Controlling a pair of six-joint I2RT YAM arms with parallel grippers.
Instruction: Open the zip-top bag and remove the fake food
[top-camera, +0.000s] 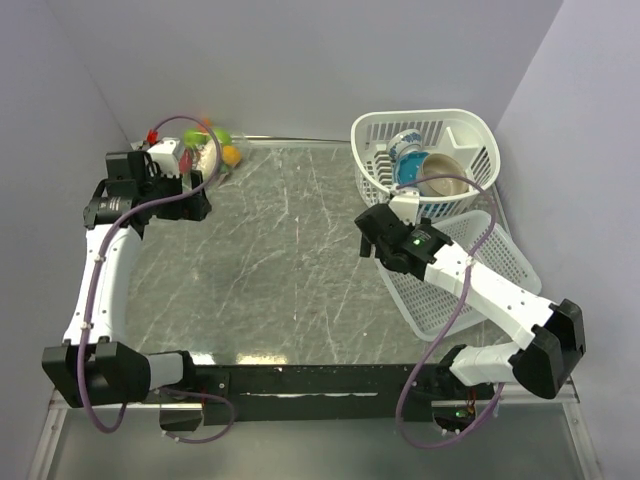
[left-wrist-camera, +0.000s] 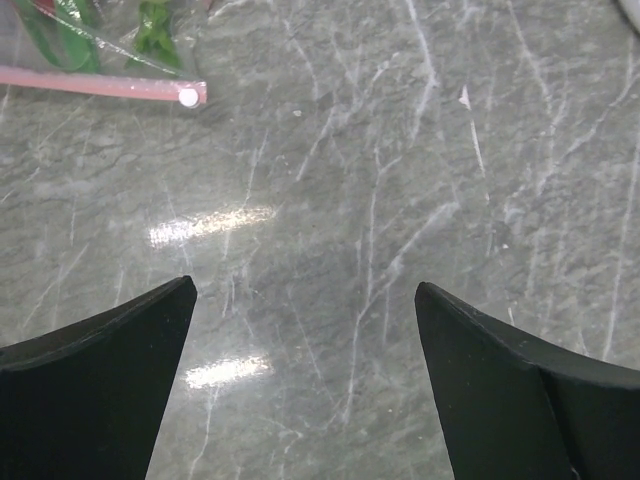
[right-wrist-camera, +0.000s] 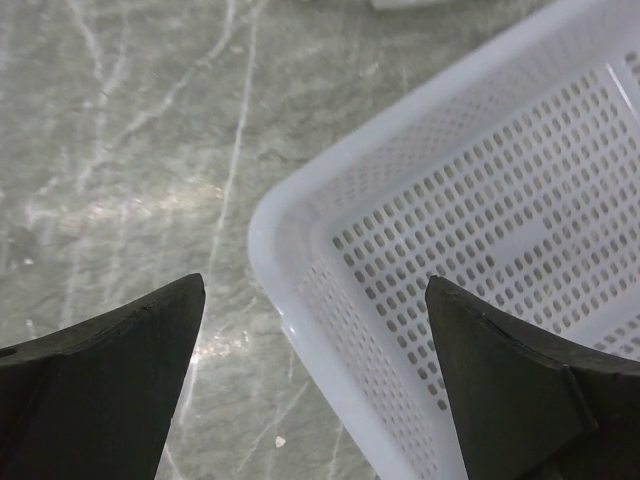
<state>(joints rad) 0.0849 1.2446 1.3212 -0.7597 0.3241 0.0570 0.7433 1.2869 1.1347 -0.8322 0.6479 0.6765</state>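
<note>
Bag (top-camera: 210, 148) in far-left corner, rectangular basket (top-camera: 512, 252) at right edge

1. No text, label, brand, number or sign can be read in any view.
2. The cup (top-camera: 406, 157) beyond the right gripper (top-camera: 368, 232) carries a blue pattern, too small to read as lettering.

The left arm (top-camera: 100, 280) and right arm (top-camera: 490, 290) have white links and black joints. A purple cable (top-camera: 185, 118) follows each. The left gripper (left-wrist-camera: 305, 290) has black wedge-shaped fingers (left-wrist-camera: 90, 390).
</note>
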